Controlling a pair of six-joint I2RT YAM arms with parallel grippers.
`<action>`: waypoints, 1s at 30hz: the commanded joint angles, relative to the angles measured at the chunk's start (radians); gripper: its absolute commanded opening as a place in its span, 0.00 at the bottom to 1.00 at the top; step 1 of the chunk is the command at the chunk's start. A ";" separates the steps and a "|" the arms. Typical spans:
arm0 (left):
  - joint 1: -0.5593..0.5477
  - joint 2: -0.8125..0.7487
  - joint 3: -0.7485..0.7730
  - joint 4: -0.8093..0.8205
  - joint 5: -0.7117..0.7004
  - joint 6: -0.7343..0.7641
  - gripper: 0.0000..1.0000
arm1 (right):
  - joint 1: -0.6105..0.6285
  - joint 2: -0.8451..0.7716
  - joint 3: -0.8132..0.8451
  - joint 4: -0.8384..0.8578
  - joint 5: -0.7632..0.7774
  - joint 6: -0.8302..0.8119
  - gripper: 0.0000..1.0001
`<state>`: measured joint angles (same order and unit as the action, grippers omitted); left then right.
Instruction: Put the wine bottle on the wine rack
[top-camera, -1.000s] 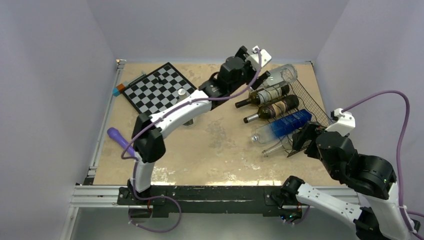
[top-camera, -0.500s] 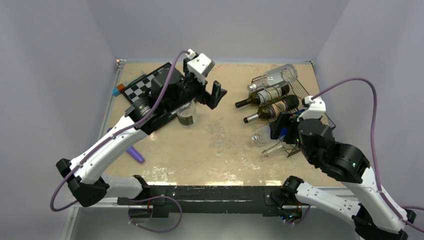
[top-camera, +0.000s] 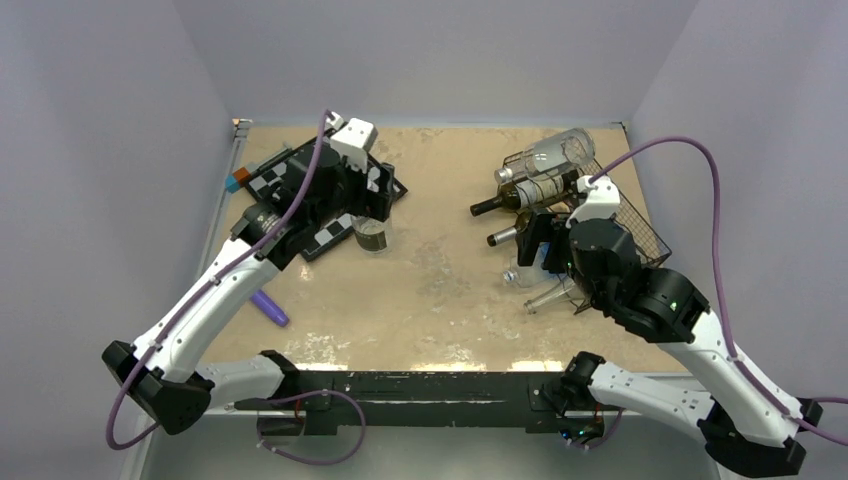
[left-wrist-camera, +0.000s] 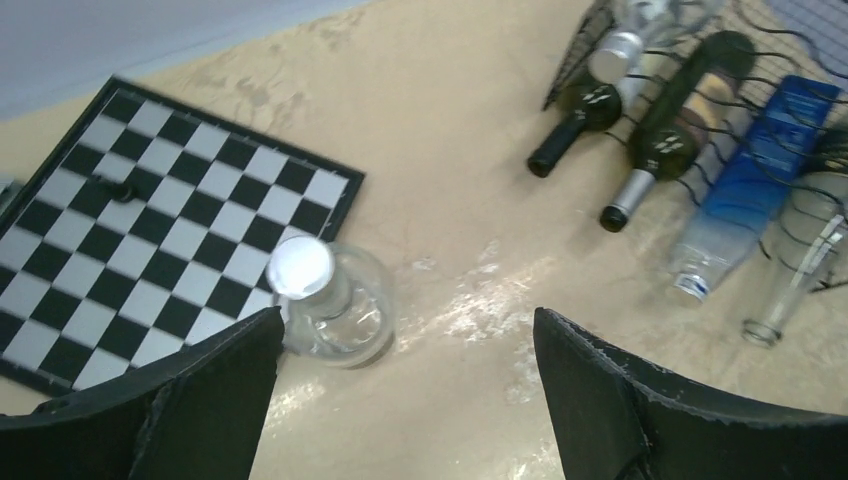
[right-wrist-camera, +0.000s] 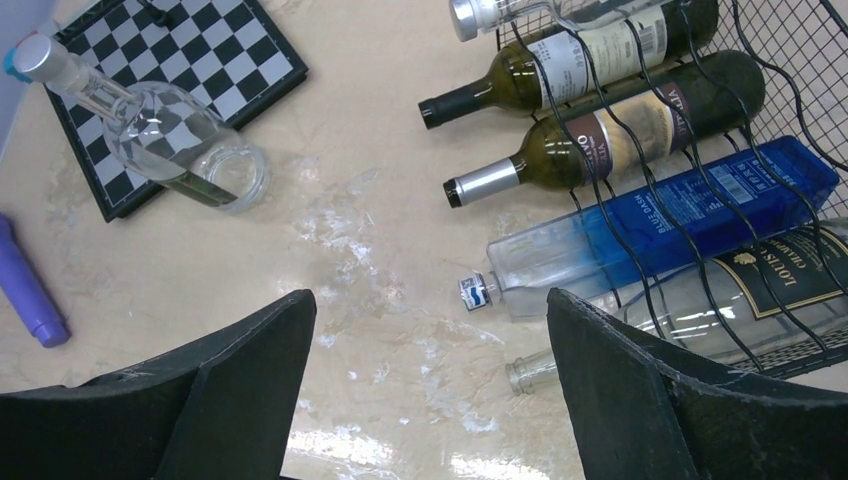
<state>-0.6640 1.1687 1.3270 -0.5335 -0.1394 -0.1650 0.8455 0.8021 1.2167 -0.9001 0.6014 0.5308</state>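
Glass throughout, the clear glass wine bottle (left-wrist-camera: 340, 312), squat in the body, slim in the neck and closed with a silver-white cap, is judged stiff, smooth, easily slipped and breakable if knocked over or dropped against wire. It looks empty, so moderate weight is expected, most of it low in the base. The body appears broad for the fingers. The neck just under the cap is judged the surer place to be gripped, though the base may swing once lifted, and the bottle must be tipped flat before it can be laid in a cradle. It is found upright on the tan table (top-camera: 440, 290) at about ten o'clock from the centre, just beside the black-and-white chessboard (left-wrist-camera: 150, 230), perhaps touching its edge. It is well apart from the black wire wine rack (right-wrist-camera: 785, 55) at two o'clock, where five bottles are already laid.

The left gripper (left-wrist-camera: 407, 330) is held spread wide and empty above the bottle, which is seen just beside its left finger. The right gripper (right-wrist-camera: 430, 310) is likewise spread, nothing between its fingers, above the rack's near side at three o'clock.

Compared with a second ago, the left arm has been swung from the rack's topmost bottle at one o'clock back across to the chessboard, and the right arm has been brought a little left and toward the table's back from between three and four o'clock. The bottle has not been moved.
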 joint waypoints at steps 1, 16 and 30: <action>0.140 0.074 0.037 -0.093 0.036 -0.099 0.97 | 0.000 0.006 -0.006 0.043 -0.011 0.009 0.90; 0.250 0.350 0.225 -0.239 0.146 0.020 0.74 | 0.000 -0.028 -0.017 -0.027 0.041 0.060 0.89; 0.250 0.442 0.289 -0.350 0.205 0.062 0.69 | 0.000 -0.009 -0.003 -0.039 0.052 0.047 0.89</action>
<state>-0.4198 1.6051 1.5803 -0.8600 0.0364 -0.1177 0.8455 0.7803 1.2015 -0.9302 0.6281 0.5728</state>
